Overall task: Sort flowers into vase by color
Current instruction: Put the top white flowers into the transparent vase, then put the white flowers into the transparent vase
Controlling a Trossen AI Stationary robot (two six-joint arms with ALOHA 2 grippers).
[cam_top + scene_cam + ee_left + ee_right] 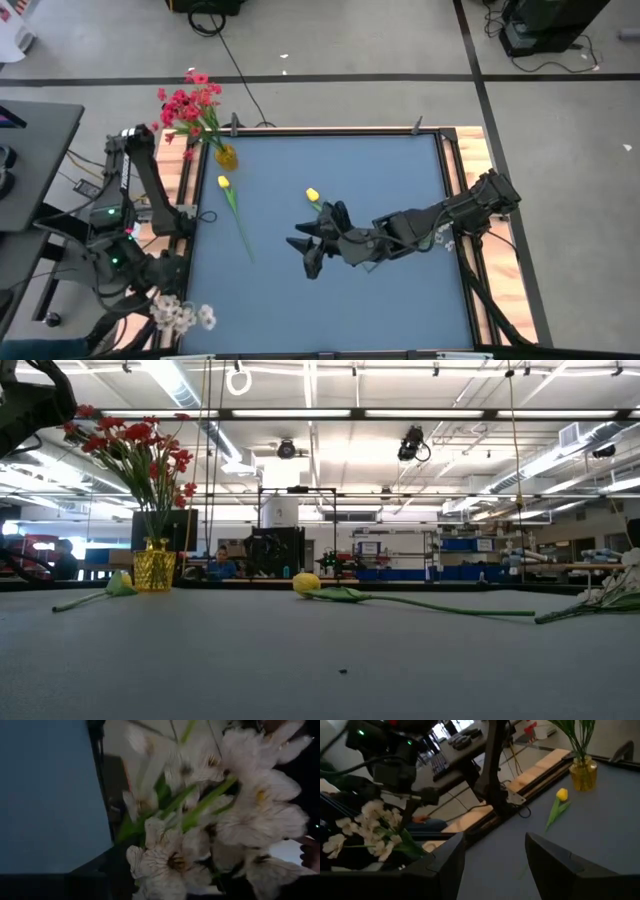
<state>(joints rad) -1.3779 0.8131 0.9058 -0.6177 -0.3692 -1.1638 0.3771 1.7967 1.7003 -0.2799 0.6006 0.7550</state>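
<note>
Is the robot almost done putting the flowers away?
Not yet. Done: the red flowers stand in the yellow vase. In hand: the white flowers are bunched at the table's near left corner, by the left arm. Left: two yellow tulips lie on the blue table, one near the vase, one by the open right gripper.

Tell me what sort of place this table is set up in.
Most likely a robotics lab or workshop. The low view shows an open hall with long ceiling light strips and shelving and benches with equipment beyond the table; the high view shows cables across a bare floor.
</note>
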